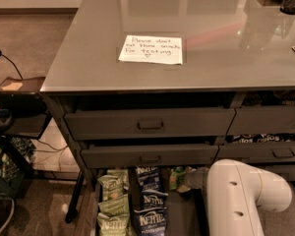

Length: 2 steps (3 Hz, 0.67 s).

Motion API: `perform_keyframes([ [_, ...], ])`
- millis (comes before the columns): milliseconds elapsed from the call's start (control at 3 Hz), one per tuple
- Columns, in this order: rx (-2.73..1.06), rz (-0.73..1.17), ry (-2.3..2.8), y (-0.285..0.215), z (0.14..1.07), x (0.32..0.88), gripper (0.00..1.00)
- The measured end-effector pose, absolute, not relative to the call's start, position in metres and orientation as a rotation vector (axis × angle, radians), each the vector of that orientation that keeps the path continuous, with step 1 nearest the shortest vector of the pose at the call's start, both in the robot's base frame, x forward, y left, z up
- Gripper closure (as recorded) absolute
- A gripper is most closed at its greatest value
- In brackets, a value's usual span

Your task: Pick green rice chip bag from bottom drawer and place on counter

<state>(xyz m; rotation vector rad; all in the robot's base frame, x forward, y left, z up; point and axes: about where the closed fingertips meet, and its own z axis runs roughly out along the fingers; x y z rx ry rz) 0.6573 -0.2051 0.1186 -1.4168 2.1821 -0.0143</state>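
The green rice chip bag [175,177] (bright, crinkled) lies in the bottom drawer [184,215], at nine o'clock of the gripper [185,179], below the counter [226,48].

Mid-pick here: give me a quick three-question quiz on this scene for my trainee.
1. True or false: a white note lies on the counter.
2. Fill in: the gripper is down in the open bottom drawer, next to the ____ rice chip bag.
3. Which Kettle bags fill the drawer's left row? A) olive-green B) dark blue C) red

Key: 1 true; 2 green; 3 A, the olive-green Kettle bags.
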Motion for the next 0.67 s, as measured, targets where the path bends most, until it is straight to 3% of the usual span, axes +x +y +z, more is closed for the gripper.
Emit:
perform_keyframes([
  [667, -1.425, 0.005, 2.218, -0.1966, 0.1225, 0.6513, 0.97],
])
